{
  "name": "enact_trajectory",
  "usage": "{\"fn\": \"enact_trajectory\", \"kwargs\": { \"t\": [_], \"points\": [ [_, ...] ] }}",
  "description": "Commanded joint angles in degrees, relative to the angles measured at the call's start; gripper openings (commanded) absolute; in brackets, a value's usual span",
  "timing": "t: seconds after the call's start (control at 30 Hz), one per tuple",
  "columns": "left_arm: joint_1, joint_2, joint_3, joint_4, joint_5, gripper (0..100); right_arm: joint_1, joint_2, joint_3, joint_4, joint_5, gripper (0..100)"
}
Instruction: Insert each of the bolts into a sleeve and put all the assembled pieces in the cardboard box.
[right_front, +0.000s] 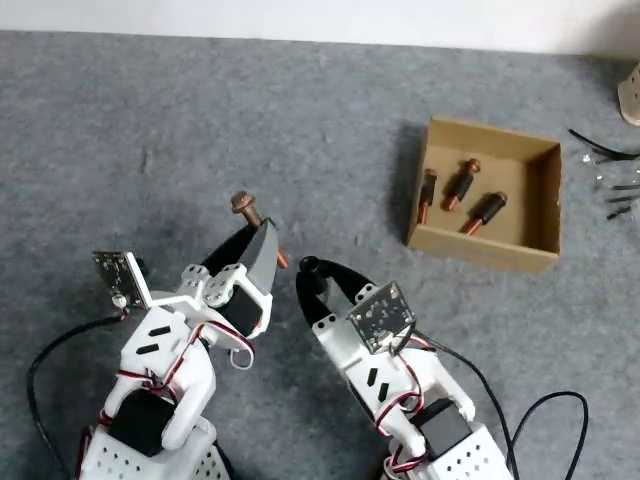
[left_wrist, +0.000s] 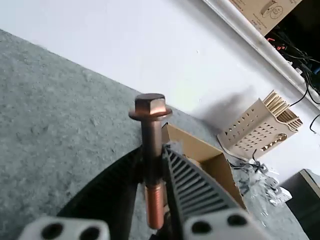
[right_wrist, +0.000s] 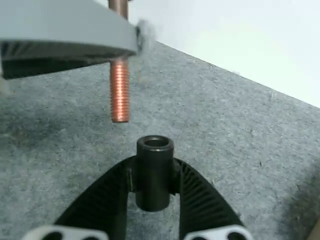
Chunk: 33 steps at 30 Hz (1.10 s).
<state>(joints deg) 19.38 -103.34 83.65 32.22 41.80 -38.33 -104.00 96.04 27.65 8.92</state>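
Now you are on the joining step. Your left claw is shut tight on a bolt, with its head up and its thread pointing down. Your right claw grips a sleeve, which stands upright with its hole facing up. Both are over the bench, close in front of the arms.

The bolt tip hangs near the sleeve's hole but does not touch it, and it sits a bit off to one side. So I think your next move is to bring the tip right over the hole, then push the bolt straight down. Go slow, because a tilted bolt may catch on the rim.

The box sits well apart on the right, with three done pieces inside. This looks like the last pair, and it goes in the box after joining.

I see no writing on the bolt, sleeve or box. A carton far behind has some print, too small to read.
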Motion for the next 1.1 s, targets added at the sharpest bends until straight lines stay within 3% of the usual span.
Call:
{"fn": "enact_trajectory", "kwargs": {
  "t": [0.0,0.1,0.2,0.33,0.67,0.9,1.07],
  "points": [
    [1.01,-1.19,-2.86,-0.26,0.09,1,-0.57,-0.66,8.04,0.31,0.79,0.5],
    [1.1,-1.19,-0.13,-5.01,0.09,1,-0.57,-0.66,8.04,0.31,0.79,0.5],
    [1.71,-1.1,6.64,-14.77,-0.62,1,-0.57,-0.66,8.04,0.31,0.88,0.5],
    [5.14,-1.1,13.49,-24.62,-8.44,1,-0.57,-0.66,7.96,0.31,0.88,0.5],
    [8.22,-1.19,13.23,-24.79,-10.11,1,-0.31,-0.66,7.96,0.4,0.88,0.5],
    [8.84,-1.19,12.35,-14.86,-10.29,1,-0.22,-0.66,7.96,0.4,0.88,0.5],
    [9.27,-1.19,12.44,-14.51,-10.46,1,-0.22,-0.66,7.96,0.4,0.88,0.5]
  ]
}}
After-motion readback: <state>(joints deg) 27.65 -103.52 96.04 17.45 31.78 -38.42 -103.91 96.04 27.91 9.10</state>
